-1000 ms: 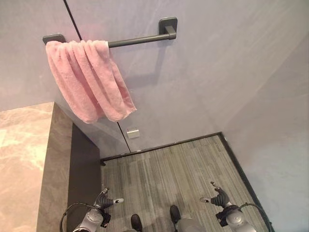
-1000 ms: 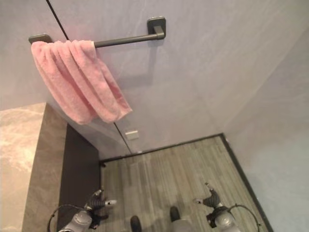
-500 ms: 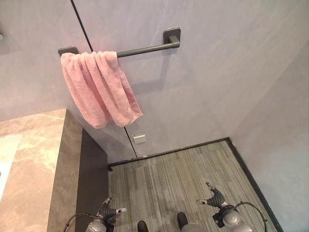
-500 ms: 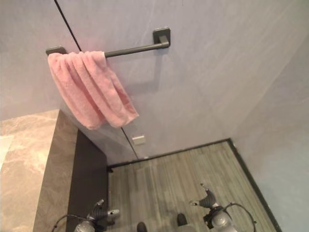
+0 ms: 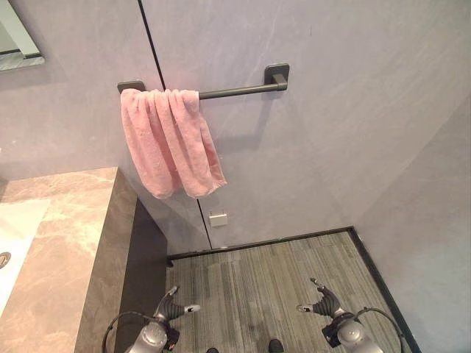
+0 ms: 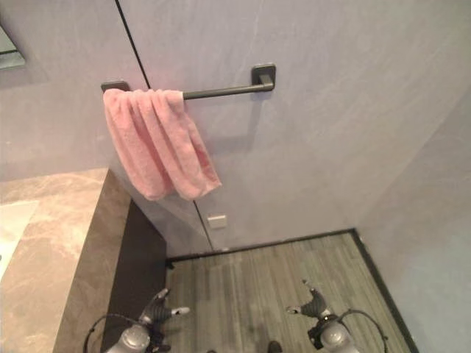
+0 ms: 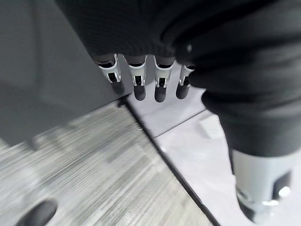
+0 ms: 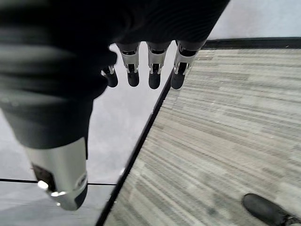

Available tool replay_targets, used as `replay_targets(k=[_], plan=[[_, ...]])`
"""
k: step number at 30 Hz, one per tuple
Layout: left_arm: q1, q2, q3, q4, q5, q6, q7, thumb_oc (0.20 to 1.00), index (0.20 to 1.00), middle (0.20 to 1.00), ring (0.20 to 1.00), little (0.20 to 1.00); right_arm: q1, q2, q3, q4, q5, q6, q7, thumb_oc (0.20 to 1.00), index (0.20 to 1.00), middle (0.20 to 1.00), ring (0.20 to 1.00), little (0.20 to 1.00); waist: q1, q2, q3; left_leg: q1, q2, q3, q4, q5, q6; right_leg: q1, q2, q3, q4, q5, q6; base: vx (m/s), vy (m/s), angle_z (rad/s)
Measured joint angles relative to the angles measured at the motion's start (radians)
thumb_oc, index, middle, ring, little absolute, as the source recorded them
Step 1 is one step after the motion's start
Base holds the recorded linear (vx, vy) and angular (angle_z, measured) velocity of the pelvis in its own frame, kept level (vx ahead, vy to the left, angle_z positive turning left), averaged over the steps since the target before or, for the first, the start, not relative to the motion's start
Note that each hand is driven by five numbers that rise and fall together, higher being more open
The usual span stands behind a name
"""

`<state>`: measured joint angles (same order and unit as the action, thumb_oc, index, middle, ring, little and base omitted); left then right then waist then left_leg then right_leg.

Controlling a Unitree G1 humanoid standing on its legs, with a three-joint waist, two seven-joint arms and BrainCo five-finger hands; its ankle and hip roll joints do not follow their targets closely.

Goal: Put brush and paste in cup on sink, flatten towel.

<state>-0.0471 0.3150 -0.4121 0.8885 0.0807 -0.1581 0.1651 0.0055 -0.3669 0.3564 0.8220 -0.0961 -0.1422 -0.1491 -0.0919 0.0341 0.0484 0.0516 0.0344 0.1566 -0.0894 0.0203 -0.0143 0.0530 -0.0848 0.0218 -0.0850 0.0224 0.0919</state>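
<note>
I am looking down a grey wall to a floor of grey striped planks (image 5: 287, 279); a black skirting strip (image 5: 294, 239) runs along the foot of the wall and turns down the right-hand side. A thin dark seam (image 5: 154, 51) runs down the wall behind the towel. High on the wall I see a dark towel rail (image 5: 239, 91) set on two square mounts; the pink towel (image 5: 171, 140) hangs bunched at the rail's left end, gathered into folds rather than spread, with the rest of the bar to its right bare. Below the towel, low on the wall, I see a small white plate (image 5: 218, 218). To my left stands the beige marbled counter (image 5: 70, 250), with a dark side panel (image 5: 143, 257) facing the floor; the pale edge of the sink (image 5: 15, 243) is let into its top at the far left. A corner of a mirror (image 5: 18, 33) shows at the upper left. I cannot see the brush, paste or cup.

My left hand (image 5: 176, 307) hangs low beside the counter's side panel, fingers relaxed and holding nothing; the left wrist view shows them in front of the panel and wall. My right hand (image 5: 321, 301) hangs low on the other side, well apart from the left; its fingers (image 8: 155, 70) are also loose and empty above the planks and skirting.
</note>
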Motion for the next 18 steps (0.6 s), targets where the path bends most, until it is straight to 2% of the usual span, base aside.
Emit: replay_targets(k=[1,2,3,4,5,7,10,13,14,16,18], plan=[[0.010,0.030,-0.016,-0.099,0.010,0.014,-0.011,1.000,1.000,1.000,1.000,1.000,-0.002,-0.001,-0.003,-0.013,0.013,0.003,0.000,1.000,1.000,1.000,1.000,1.000,0.000,0.001,0.001,-0.001,0.000,-0.002,0.000,0.000,0.000,0.000,0.000,-0.002,0.000,0.000,0.000,-0.01,0.020,0.08],[0.017,0.089,-0.028,-0.276,0.016,0.002,-0.029,1.000,1.000,1.000,1.000,1.000,-0.013,-0.008,-0.006,-0.038,0.037,0.005,0.000,1.000,1.000,1.000,1.000,1.000,0.006,0.004,0.001,-0.001,0.000,-0.005,0.000,0.002,0.000,0.003,0.000,-0.005,0.000,0.000,0.000,0.00,0.012,0.06],[0.008,0.131,-0.011,-0.426,0.013,0.014,-0.057,1.000,1.000,1.000,1.000,1.000,-0.017,-0.017,-0.015,-0.081,0.061,0.016,0.004,1.000,1.000,1.000,1.000,1.000,0.013,0.008,-0.001,0.001,0.000,-0.006,0.000,0.002,0.000,0.005,-0.001,-0.005,0.000,0.000,0.001,0.00,0.015,0.04],[0.002,0.178,0.002,-0.554,0.012,-0.002,-0.074,1.000,1.000,1.000,1.000,1.000,-0.018,-0.033,-0.026,-0.126,0.081,0.015,0.006,1.000,1.000,1.000,1.000,1.000,0.016,0.011,-0.001,0.000,0.000,-0.006,0.000,0.002,-0.001,0.004,-0.001,-0.007,0.000,0.000,0.001,0.00,0.000,0.00],[-0.027,0.192,0.033,-0.596,0.008,-0.002,-0.083,1.000,1.000,1.000,1.000,1.000,-0.034,-0.043,-0.027,-0.140,0.084,0.023,0.013,1.000,1.000,1.000,1.000,1.000,0.025,0.018,-0.005,0.003,-0.001,-0.008,0.000,0.002,-0.001,0.010,-0.002,-0.009,0.000,-0.001,0.002,0.00,0.000,0.00],[-0.031,0.275,0.089,-0.723,-0.005,0.007,-0.112,1.000,1.000,1.000,1.000,1.000,-0.063,-0.080,-0.023,-0.229,0.099,0.039,0.034,1.000,1.000,1.000,1.000,1.000,0.024,0.019,-0.004,0.001,0.000,-0.012,-0.002,0.002,-0.001,0.010,-0.001,-0.013,0.000,-0.002,0.003,-0.01,0.005,0.05],[-0.034,0.271,0.151,-0.756,-0.078,0.010,-0.111,1.000,1.000,1.000,1.000,1.000,-0.124,-0.092,-0.020,-0.343,0.124,0.040,0.050,1.000,1.000,1.000,1.000,1.000,0.029,0.015,-0.002,0.001,-0.001,-0.015,0.000,0.003,-0.002,0.011,-0.001,-0.016,0.000,-0.002,0.003,-0.01,0.003,0.03],[-0.030,0.277,0.180,-0.777,-0.120,0.025,-0.109,1.000,1.000,1.000,1.000,1.000,-0.196,-0.091,-0.022,-0.370,0.151,0.040,0.049,1.000,1.000,1.000,1.000,1.000,0.044,0.006,0.005,-0.002,-0.001,-0.017,0.000,0.003,-0.002,0.008,-0.001,-0.019,0.000,-0.003,0.004,0.00,-0.002,0.02],[-0.028,0.292,0.192,-0.793,-0.161,0.026,-0.110,1.000,1.000,1.000,1.000,1.000,-0.221,-0.091,-0.020,-0.366,0.165,0.043,0.048,1.000,1.000,1.000,1.000,1.000,0.057,0.003,0.009,-0.006,-0.001,-0.022,0.000,0.003,-0.003,0.007,-0.002,-0.024,-0.006,-0.005,0.005,-0.02,-0.002,0.09],[-0.028,0.327,0.207,-0.813,-0.201,0.026,-0.109,1.000,1.000,1.000,1.000,1.000,-0.244,-0.090,-0.021,-0.361,0.169,0.050,0.048,1.000,1.000,1.000,1.000,1.000,0.057,-0.001,0.010,-0.019,-0.001,-0.036,0.000,0.005,-0.005,0.000,-0.002,-0.034,-0.004,-0.006,0.005,-0.03,0.002,0.16],[-0.030,0.415,0.215,-0.834,-0.241,0.026,-0.109,1.000,1.000,1.000,1.000,1.000,-0.307,-0.092,0.010,-0.328,0.184,0.070,0.048,1.000,1.000,1.000,1.000,1.000,0.081,0.000,0.018,-0.026,-0.001,-0.039,0.000,0.007,-0.004,-0.005,-0.002,-0.037,-0.004,-0.006,0.005,-0.04,0.005,0.09]])
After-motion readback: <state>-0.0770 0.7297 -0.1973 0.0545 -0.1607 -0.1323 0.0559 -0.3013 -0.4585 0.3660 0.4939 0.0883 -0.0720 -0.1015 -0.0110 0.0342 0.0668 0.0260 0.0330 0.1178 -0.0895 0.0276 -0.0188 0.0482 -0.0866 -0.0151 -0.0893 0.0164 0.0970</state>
